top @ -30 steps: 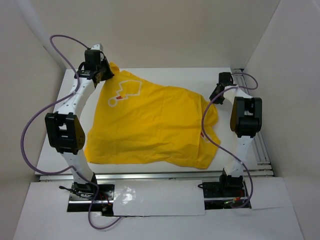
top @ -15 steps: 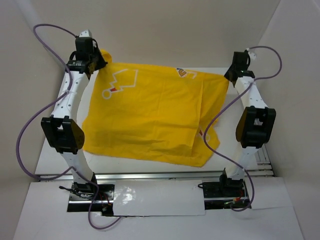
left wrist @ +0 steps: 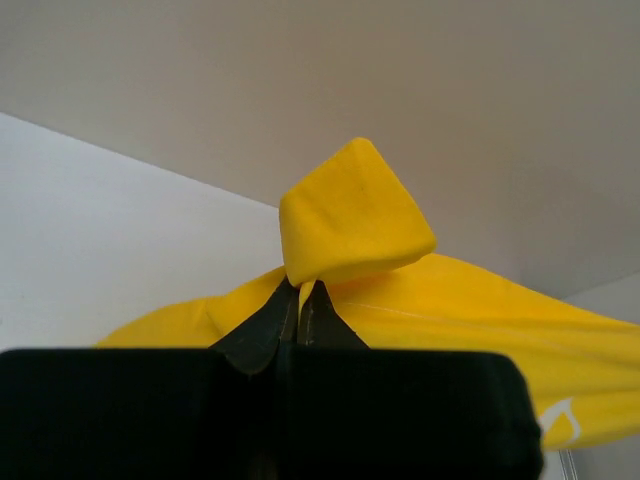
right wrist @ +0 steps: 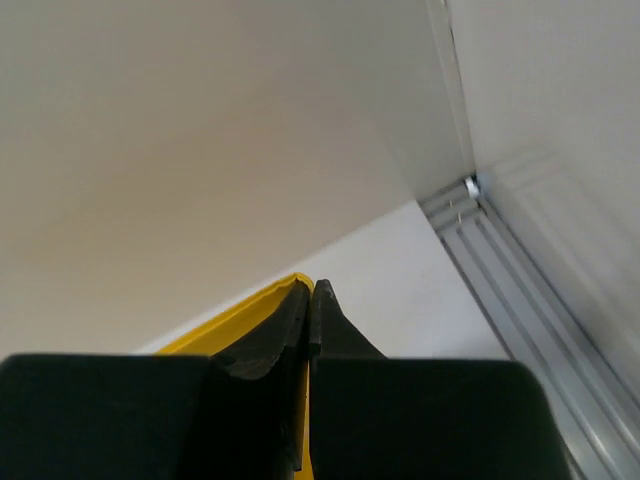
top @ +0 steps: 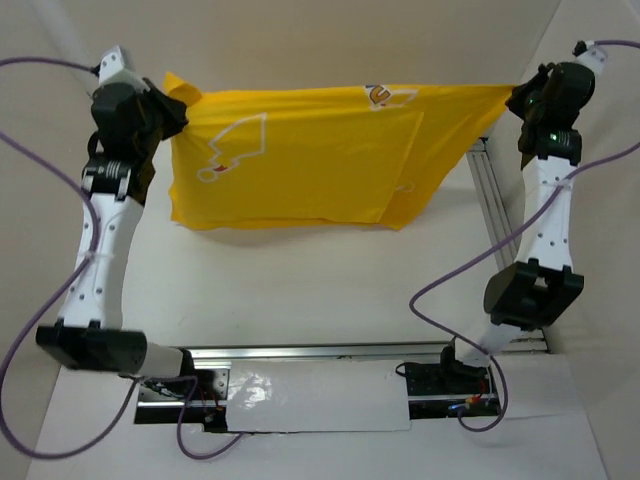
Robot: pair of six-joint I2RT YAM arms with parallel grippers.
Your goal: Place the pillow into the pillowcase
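The bright yellow pillowcase (top: 320, 160) hangs stretched in the air between both raised arms, with white outline artwork showing through near its left side. My left gripper (top: 172, 100) is shut on its upper left corner; in the left wrist view a yellow fold (left wrist: 352, 220) sticks up past the closed gripper (left wrist: 300, 288). My right gripper (top: 518, 95) is shut on the upper right corner; the right wrist view shows a thin yellow edge (right wrist: 245, 315) beside the closed gripper (right wrist: 309, 290). The pillow is not in view.
White walls enclose the table (top: 300, 290) on the left, back and right. An aluminium rail (top: 490, 190) runs along the table's right side, also in the right wrist view (right wrist: 520, 270). Purple cables (top: 450, 280) loop off both arms.
Both arms have lifted high and spread apart. The pillowcase has gone from lying on the table to hanging stretched between the two grippers above the table's far part.
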